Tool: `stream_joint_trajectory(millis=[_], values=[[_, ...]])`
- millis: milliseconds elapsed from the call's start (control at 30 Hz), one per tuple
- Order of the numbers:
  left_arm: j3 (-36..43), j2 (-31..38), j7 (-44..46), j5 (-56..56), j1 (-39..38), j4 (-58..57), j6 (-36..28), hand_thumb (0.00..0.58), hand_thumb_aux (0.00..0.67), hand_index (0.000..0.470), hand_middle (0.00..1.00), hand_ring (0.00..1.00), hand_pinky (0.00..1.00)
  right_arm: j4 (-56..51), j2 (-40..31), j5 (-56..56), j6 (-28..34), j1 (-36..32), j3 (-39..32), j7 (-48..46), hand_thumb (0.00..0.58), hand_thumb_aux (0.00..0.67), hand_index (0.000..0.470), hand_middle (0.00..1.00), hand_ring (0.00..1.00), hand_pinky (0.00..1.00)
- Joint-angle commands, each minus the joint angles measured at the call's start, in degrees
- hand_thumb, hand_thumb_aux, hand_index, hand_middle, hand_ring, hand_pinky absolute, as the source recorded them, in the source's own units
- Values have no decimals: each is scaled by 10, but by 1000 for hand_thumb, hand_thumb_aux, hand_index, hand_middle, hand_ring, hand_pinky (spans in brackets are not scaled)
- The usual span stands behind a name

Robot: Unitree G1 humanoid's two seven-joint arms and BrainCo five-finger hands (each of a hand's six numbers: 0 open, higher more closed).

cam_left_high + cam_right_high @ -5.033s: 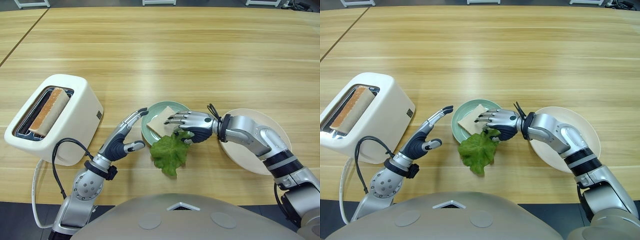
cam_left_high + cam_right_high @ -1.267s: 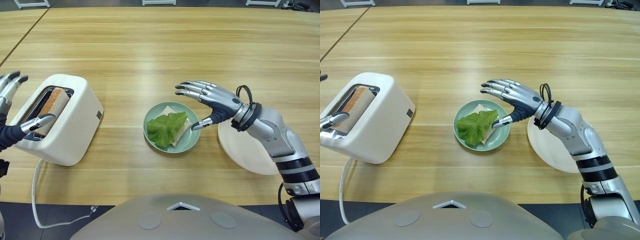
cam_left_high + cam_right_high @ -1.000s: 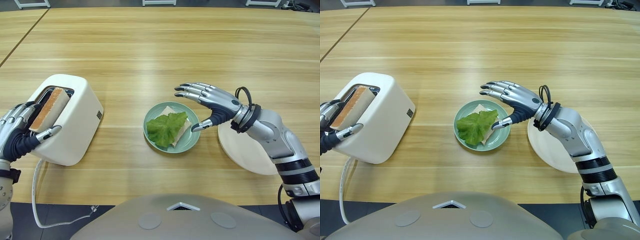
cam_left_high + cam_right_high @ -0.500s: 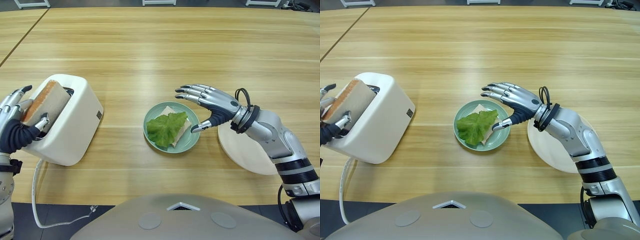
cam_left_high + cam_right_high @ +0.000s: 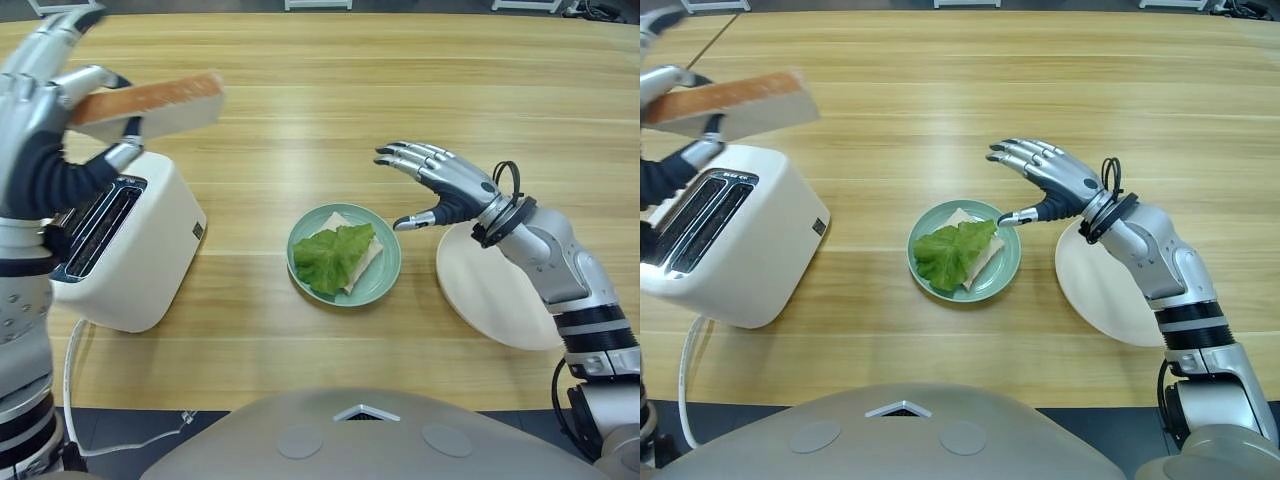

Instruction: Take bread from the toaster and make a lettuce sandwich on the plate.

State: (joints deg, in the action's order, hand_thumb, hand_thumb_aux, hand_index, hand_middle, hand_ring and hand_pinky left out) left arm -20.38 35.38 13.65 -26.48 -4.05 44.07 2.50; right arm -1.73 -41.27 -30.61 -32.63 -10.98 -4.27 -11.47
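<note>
My left hand (image 5: 45, 130) is raised above the white toaster (image 5: 130, 260) and is shut on a slice of toasted bread (image 5: 150, 103), held flat and well clear of the slots. The toaster's slots look dark and bare. On the small green plate (image 5: 385, 275) lies a slice of bread (image 5: 365, 258) with a lettuce leaf (image 5: 330, 258) on top. My right hand (image 5: 440, 185) hovers open, fingers spread, above and to the right of that plate.
A larger cream plate (image 5: 495, 300) lies to the right, partly under my right forearm. The toaster's cord (image 5: 70, 390) trails toward the near table edge. Bare wooden tabletop stretches across the far half.
My left hand has pulled the bread slice up out of the toaster and lifted it high, moving right. My right hand has risen slightly and drawn away from the green plate.
</note>
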Motion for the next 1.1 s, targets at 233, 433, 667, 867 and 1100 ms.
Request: stream_joint_trajectory(millis=[233, 433, 667, 867, 1100], values=[[410, -146, -101, -335, 117, -238, 38, 580, 670, 470, 0, 0, 0, -33, 4, 6, 17, 10, 25, 33, 0, 0, 0, 0, 0, 0], [467, -165, -184, -414, 142, -347, 42, 580, 670, 470, 0, 0, 0, -43, 8, 3, 13, 11, 15, 36, 0, 0, 0, 0, 0, 0], [496, -170, -207, -394, 89, -381, 44, 580, 670, 470, 0, 0, 0, -43, 11, 1, 9, 10, 1, 29, 0, 0, 0, 0, 0, 0], [491, -147, -206, -396, 20, -317, 40, 580, 670, 470, 0, 0, 0, -39, 11, -2, 10, 13, -5, 28, 0, 0, 0, 0, 0, 0], [497, -146, -196, -403, -11, -300, 28, 0, 0, 0, 0, 0, 0, -40, 10, -6, 8, 11, -13, 26, 0, 0, 0, 0, 0, 0]])
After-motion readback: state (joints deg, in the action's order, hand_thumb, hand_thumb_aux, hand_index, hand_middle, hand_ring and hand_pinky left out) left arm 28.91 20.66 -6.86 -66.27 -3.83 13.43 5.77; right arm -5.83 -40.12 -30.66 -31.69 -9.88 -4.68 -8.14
